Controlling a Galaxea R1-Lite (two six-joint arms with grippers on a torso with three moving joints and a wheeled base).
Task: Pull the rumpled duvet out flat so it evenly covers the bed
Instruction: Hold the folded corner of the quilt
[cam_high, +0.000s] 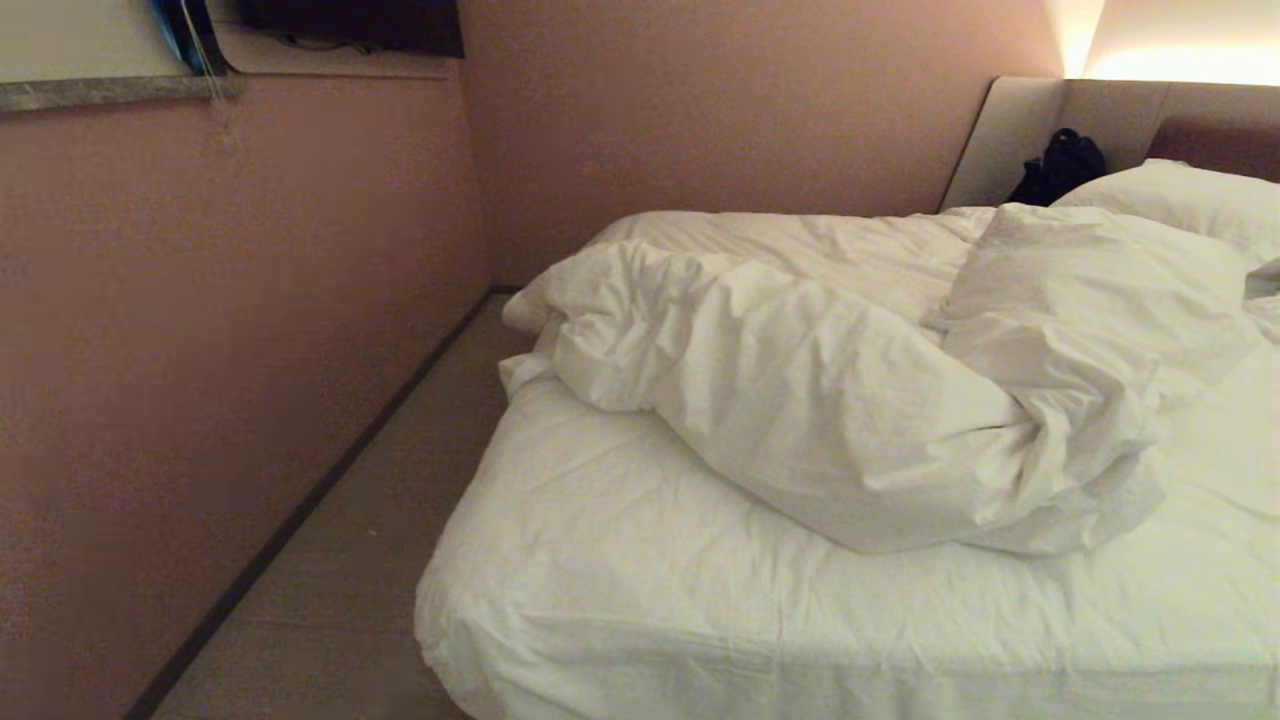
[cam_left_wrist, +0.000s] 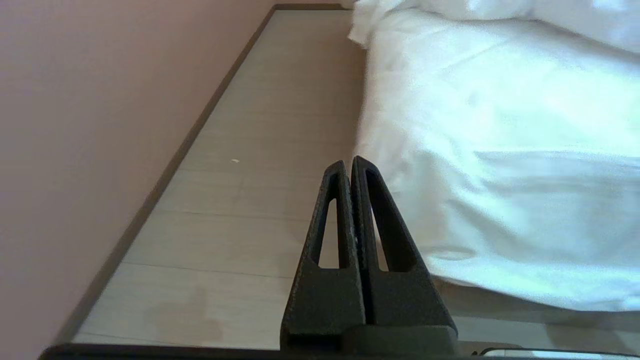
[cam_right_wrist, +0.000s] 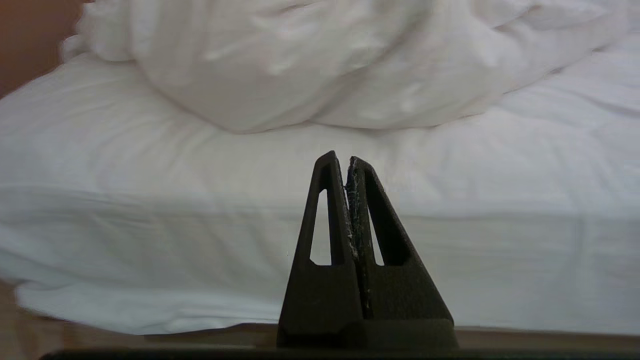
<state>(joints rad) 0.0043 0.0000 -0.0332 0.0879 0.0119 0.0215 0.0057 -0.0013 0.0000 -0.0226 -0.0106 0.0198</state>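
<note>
Head view: your duvet (cam_high: 830, 400) lies bunched across the bed (cam_high: 620, 590), foot end bare. Left wrist view: your left gripper (cam_left_wrist: 348, 162) is pinched closed, empty, beside the bed's corner. Right wrist view: your right gripper (cam_right_wrist: 341, 159), closed and empty, faces the mattress side.

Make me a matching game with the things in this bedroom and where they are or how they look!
Things:
1. duvet
2. black bag
3. left pincer
4. pillow

Places or states:
A. shut, over the floor beside the bed
B. bunched in a heap on the mattress
C. against the headboard, in the corner
D. lying at the head end, beside the bag

Pairs: 1-B, 2-C, 3-A, 4-D
</note>
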